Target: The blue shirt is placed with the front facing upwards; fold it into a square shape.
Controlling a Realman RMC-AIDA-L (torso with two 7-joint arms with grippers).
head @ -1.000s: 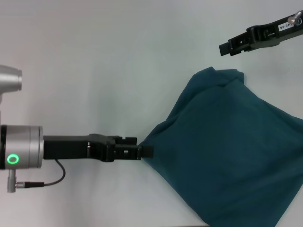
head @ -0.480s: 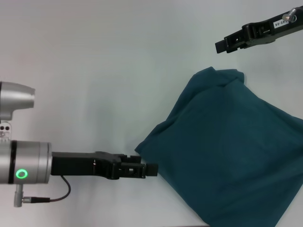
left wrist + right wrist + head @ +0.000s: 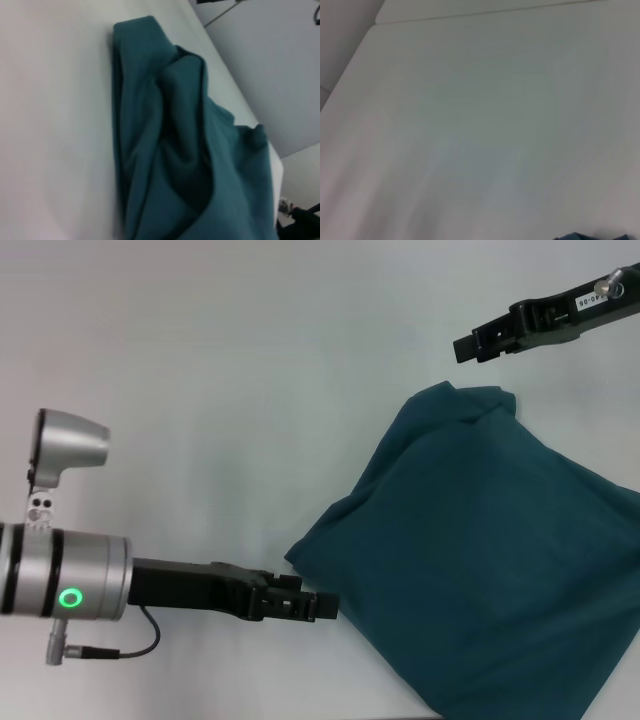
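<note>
Shirt (image 3: 480, 560), one, blue, lies mostly spread out between two grippers; both jaws' state cannot be told.

Blue shirt (image 3: 480, 560) mostly spread out on white table (image 3: 250, 390); left end effector (image 3: 325, 607) just beside.

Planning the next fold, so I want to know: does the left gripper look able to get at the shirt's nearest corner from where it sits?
Probably yes. The left gripper sits just beside the near corner of the blue shirt, with only bare table around it. The right gripper is far off, beyond the shirt.
</note>
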